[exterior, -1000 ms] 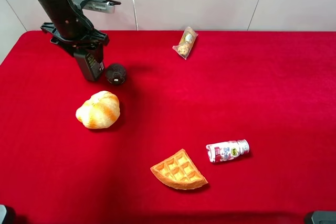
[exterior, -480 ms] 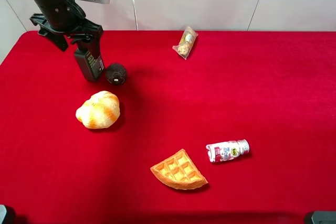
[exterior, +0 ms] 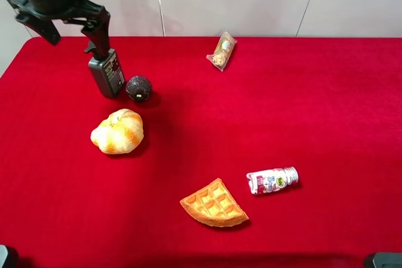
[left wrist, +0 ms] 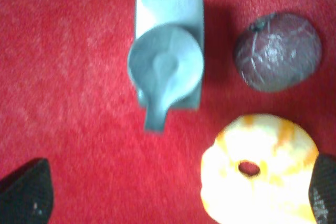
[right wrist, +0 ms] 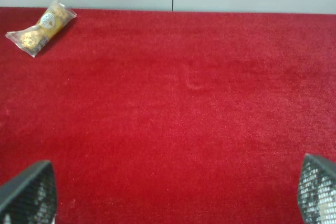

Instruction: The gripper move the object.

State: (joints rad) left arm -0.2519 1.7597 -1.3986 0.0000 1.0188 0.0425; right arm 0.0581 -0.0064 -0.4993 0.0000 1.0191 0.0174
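While my left gripper (exterior: 66,26) hangs spread wide and empty in the upper left of the frame, the pump bottle (exterior: 106,73) stands upright directly beneath it, long axis vertical, nozzle (left wrist: 156,116) pointing toward me. Just right of it sits the dark brown ball (exterior: 138,88), apart. The right gripper (right wrist: 173,192), also splayed wide and empty, is much farther.
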